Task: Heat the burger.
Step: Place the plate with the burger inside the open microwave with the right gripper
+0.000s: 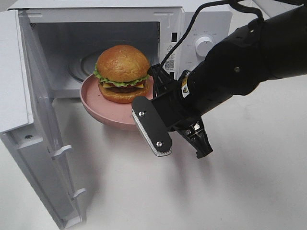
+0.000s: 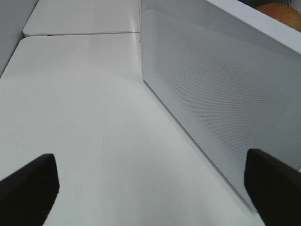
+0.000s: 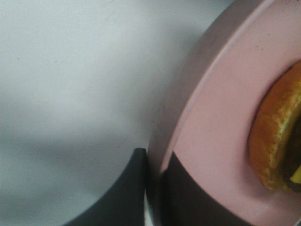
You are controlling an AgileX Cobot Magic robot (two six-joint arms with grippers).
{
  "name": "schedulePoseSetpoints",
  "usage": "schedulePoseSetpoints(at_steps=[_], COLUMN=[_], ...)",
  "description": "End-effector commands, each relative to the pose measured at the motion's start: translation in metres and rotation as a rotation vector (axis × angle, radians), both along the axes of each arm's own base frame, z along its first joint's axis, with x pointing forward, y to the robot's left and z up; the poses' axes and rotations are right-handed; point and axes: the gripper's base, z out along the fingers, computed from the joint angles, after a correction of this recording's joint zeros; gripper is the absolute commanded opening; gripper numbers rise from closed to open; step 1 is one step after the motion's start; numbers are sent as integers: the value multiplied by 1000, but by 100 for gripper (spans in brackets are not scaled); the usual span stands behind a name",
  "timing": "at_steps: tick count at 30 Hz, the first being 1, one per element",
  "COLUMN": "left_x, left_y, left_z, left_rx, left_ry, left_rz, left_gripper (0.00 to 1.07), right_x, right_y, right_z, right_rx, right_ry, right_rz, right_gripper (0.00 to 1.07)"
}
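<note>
The burger, with a golden bun, green lettuce, cheese and a dark patty, sits on a round pink plate. The plate hangs at the mouth of the open microwave. My right gripper is shut on the plate's near right rim. In the right wrist view its fingers pinch the pink rim, with the bun's edge beside them. My left gripper is open and empty above the table, facing the door's outer side. It is out of the high view.
The microwave door stands swung open at the left, reaching forward over the white table. The control panel with a round knob is behind my right arm. A black cable runs over the microwave's front.
</note>
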Motion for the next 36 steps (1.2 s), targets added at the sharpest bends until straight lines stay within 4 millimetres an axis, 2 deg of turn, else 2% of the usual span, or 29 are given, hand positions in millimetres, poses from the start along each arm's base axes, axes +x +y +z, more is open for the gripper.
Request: schedulePoseSetpoints(at_steps=[1, 8, 20, 27, 36], left_x=[-2, -2, -2, -2, -2], left_y=[0, 0, 0, 0, 0], left_z=[0, 0, 0, 0, 0], left_rx=[-12, -12, -12, -12, -12], left_ry=[-24, -24, -24, -24, -24], left_rz=[0, 0, 0, 0, 0], left_gripper=[100, 100, 100, 100, 100], right_x=[12, 21, 47, 63, 75], right_y=[8, 15, 35, 45, 53], right_z=[13, 14, 7, 10, 8], right_rx=[62, 60, 33, 46, 26], right_ry=[-74, -80, -66, -86, -93], right_rz=[0, -6, -33, -82, -80], right_gripper=[0, 0, 0, 0, 0])
